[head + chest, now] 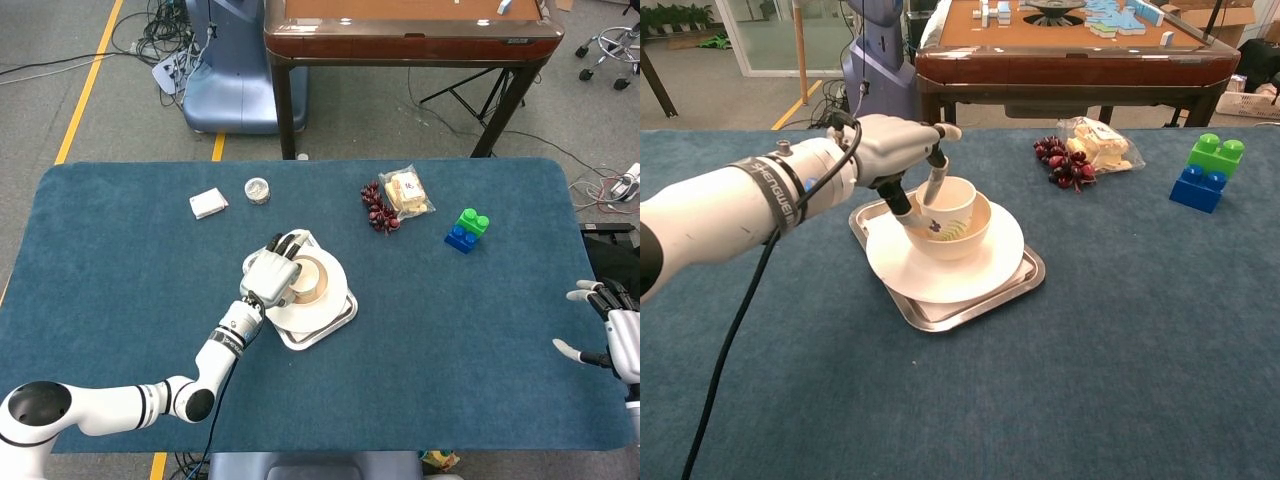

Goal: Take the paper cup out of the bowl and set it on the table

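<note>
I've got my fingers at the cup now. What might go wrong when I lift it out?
The left robot hand holds the paper cup only near its rim, so thin paper may crush or slip. The cup sits about upright in the bowl; dragging could shift the bowl on its plate and tray.
</note>
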Controlling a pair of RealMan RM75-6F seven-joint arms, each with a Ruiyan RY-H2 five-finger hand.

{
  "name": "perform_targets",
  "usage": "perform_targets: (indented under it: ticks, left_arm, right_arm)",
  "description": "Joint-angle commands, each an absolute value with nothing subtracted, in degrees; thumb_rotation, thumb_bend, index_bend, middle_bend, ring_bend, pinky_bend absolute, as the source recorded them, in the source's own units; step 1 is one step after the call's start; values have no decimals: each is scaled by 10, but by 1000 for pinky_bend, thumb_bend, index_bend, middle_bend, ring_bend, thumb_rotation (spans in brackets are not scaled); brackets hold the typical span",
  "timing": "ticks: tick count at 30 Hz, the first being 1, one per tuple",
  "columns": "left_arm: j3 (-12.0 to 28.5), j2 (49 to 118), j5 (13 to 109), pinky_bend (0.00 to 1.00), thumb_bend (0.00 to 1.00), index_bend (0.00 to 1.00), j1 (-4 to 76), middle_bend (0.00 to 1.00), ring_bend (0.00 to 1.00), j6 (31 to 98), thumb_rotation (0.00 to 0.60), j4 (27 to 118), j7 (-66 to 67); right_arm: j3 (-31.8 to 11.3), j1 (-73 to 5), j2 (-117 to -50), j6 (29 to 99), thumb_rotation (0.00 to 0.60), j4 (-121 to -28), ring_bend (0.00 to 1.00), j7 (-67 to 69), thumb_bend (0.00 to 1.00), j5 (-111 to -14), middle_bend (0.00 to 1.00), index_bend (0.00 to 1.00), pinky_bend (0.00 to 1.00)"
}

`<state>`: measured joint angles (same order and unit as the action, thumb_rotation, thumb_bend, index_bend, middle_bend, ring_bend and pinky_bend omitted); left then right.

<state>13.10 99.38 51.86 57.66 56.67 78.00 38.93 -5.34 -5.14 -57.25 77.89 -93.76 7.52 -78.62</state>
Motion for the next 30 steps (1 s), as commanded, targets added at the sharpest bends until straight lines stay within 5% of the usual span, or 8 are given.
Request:
perform_targets:
  ticks: [1, 30]
  left_arm:
    - [131, 994, 521, 64, 252, 589, 576, 0, 0, 568, 600, 780, 388]
    - [128, 970, 534, 66, 328, 608, 571, 0, 0, 598, 600, 826, 413]
  right_arm:
    - [-53, -52, -573, 779, 600, -938, 113, 75, 0, -786, 234, 338, 245]
    - [-54, -52, -572, 776, 600, -937, 113, 78, 0, -784, 234, 338, 245]
